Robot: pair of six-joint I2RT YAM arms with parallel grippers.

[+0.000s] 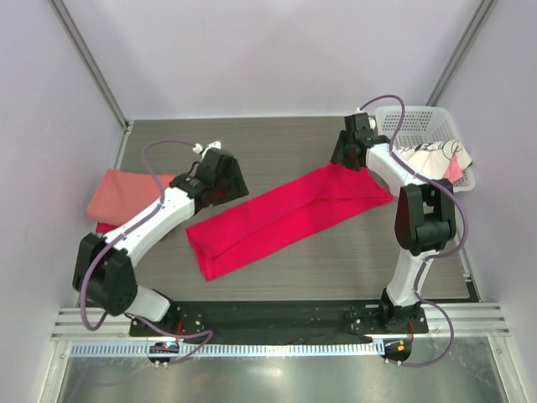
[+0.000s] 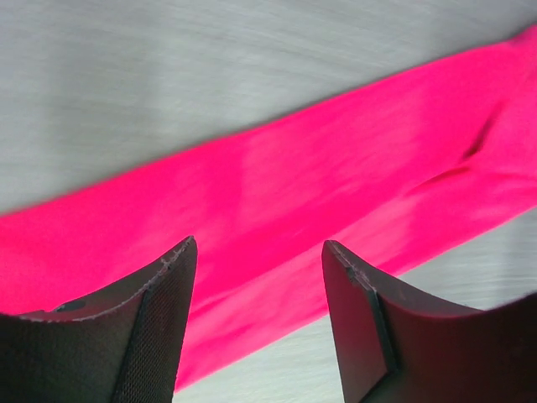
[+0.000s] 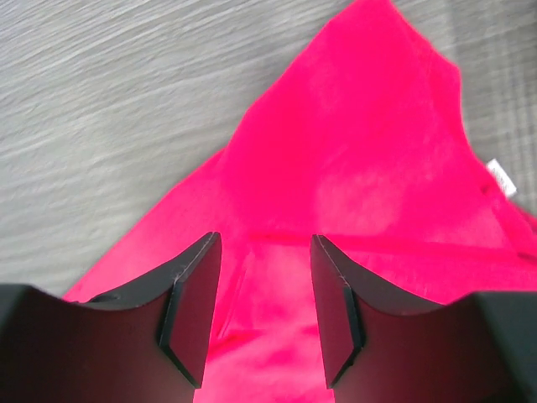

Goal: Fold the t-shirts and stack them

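Lying as a long folded strip, the crimson shirt (image 1: 285, 214) has the left gripper (image 2: 258, 252) and right gripper (image 3: 264, 243) over it, both spread wide and empty.

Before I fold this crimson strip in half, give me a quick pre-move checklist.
1. Left gripper open: ok, jaws apart over the crimson shirt.
2. Right gripper open: ok, over its right end.
3. Shirt lies flat as a strip: ok, one small crease.
4. Finger clearance above cloth: cannot tell.
5. Stack spot ready: ok, pink shirt lies folded at left.
6. Basket emptied: not ok, white shirt inside.
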